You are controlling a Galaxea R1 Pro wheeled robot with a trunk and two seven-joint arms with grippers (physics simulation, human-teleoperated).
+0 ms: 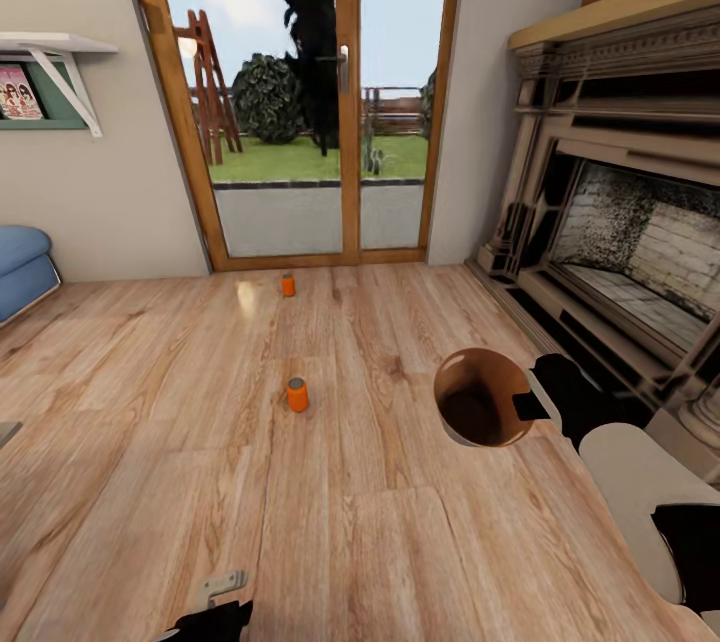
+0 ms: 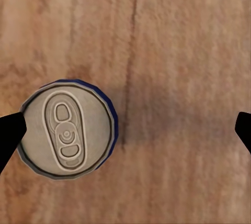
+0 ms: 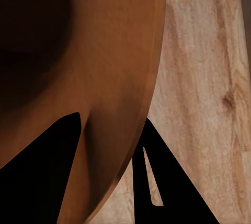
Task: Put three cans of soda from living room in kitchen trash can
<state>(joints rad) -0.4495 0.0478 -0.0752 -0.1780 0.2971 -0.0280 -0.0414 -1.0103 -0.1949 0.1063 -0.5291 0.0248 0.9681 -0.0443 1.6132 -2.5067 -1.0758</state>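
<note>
The trash can (image 1: 483,410) is carried in the right gripper (image 3: 112,145), whose two fingers are clamped across its rim, one inside against the orange-brown wall and one outside; it is held tilted above the wood-plank floor (image 1: 380,542) beside the stone fireplace (image 1: 620,242), presumably so that cans can be dropped into it on the spot. In the left wrist view, the blue soda can (image 2: 67,130) is seen from straight above, upright on the floor, its grey top and pull tab facing the camera. The left gripper (image 2: 128,130) is spread wide, one fingertip (image 2: 10,132) touching or nearly touching the can's edge, the other well apart, so a sideways shift seems needed for centring. Two orange soda cans are left standing on the floor: one (image 1: 297,395) mid-room, the other (image 1: 288,284) near the glass doors (image 1: 300,92).
</note>
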